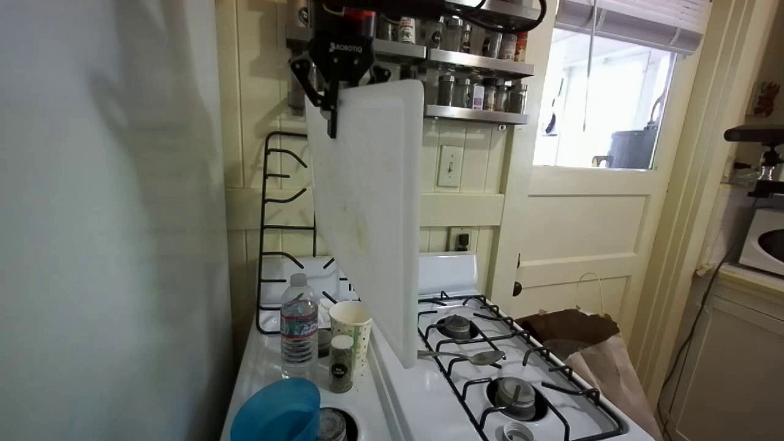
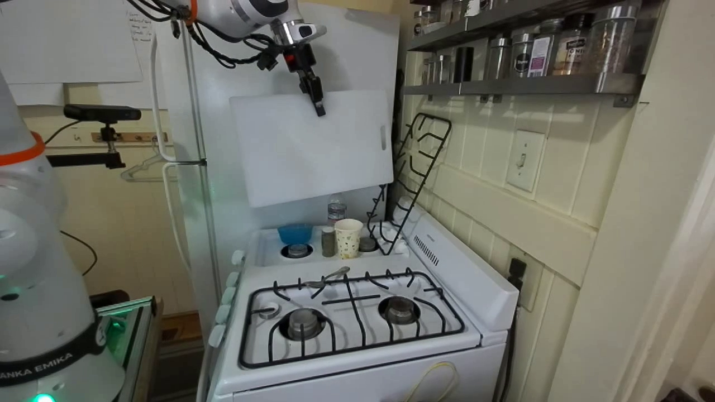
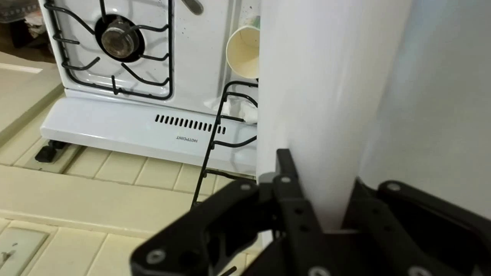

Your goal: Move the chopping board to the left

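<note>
The chopping board is a large, thin white slab. It hangs upright in the air and shows in both exterior views [image 1: 373, 214] [image 2: 313, 153]. My gripper [image 1: 332, 122] is shut on its top edge, with one finger on each face. It also shows in an exterior view [image 2: 318, 106] near the middle of that edge. In the wrist view the board [image 3: 322, 76] runs up from between the fingers [image 3: 321, 168]. The board hangs above the stovetop, over the strip between the burners, and its lower edge is tilted. One finger is hidden behind the board in each exterior view.
Below the board stand a water bottle [image 1: 299, 331], a paper cup [image 2: 348, 239], a spice jar [image 1: 341, 364] and a blue bowl [image 2: 295, 233]. A black grate [image 2: 422, 162] leans on the wall. A spoon [image 2: 329, 277] lies on the stove grate. A fridge [image 2: 290, 50] and spice shelves [image 2: 525, 86] flank the stove.
</note>
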Action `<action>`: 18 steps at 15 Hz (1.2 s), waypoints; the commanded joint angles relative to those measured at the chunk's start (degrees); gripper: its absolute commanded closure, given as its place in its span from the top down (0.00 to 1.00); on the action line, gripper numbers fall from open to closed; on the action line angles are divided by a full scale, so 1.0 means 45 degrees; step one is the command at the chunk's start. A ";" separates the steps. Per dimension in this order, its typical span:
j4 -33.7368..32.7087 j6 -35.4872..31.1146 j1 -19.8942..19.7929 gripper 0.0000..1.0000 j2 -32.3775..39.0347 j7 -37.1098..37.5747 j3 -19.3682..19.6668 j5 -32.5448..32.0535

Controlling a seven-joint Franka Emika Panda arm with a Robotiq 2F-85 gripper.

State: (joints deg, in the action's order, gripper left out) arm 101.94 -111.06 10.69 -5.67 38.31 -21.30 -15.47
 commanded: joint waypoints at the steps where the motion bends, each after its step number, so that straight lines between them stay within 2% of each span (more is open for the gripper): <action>1: -0.1467 -0.0108 0.0479 0.04 0.0556 0.0274 0.0006 -0.1022; 4: -0.2089 0.0049 0.0888 0.04 0.0935 0.0094 0.0024 -0.1239; 8: -0.2296 -0.0494 0.1283 0.04 0.1128 0.0101 0.0112 -0.0872; 12: -0.2191 -0.1218 0.1399 0.04 0.1239 0.0301 0.0249 -0.0629; 13: -0.1721 -0.0818 0.1444 0.04 0.1348 0.0214 0.0243 -0.0678; 14: -0.1693 -0.0842 0.1465 0.16 0.1416 0.0217 0.0266 -0.0675; 17: -0.1490 -0.0814 0.1524 0.16 0.1734 0.0214 0.0350 -0.0668; 18: -0.1473 -0.0816 0.1535 0.04 0.1797 0.0212 0.0361 -0.0667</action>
State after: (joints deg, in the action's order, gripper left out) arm 95.69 -115.00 16.35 2.25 39.28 -20.86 -18.47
